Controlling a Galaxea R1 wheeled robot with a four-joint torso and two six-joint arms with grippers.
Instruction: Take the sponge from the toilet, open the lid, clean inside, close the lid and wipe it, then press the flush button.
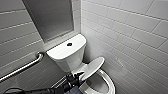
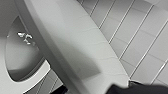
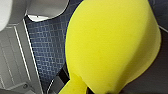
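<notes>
Your left gripper [image 1: 75, 77] comes in low on its dark arm and sits against the near edge of the white glossy oval plastic lid [image 1: 93, 67]. Whether it clamps that edge or only props it, you cannot tell. The lid stands half raised and tilted, clear of the seat ring, with the oval bowl [image 1: 111, 86] open beneath it. In the left wrist view the lid runs as a broad white slab across the frame, and the water of the bowl shows beside it. The white glossy ceramic toilet [image 1: 66, 60] sits in the corner of two walls of pale rectangular tiles [image 1: 130, 32]. The small round dark flush button [image 1: 69, 44] is set in the flat tank top. A metal grab bar [image 1: 23, 67] runs along the wall beside the tank. Your right gripper [image 3: 100, 85] carries the small bright yellow sponge [image 3: 112, 45]. Its dark fingers [image 3: 151, 81] are closed on the sponge from either side, pinching the held end narrow. The sponge hangs above the dark blue mosaic floor [image 3: 47, 47], near the toilet's white base.
</notes>
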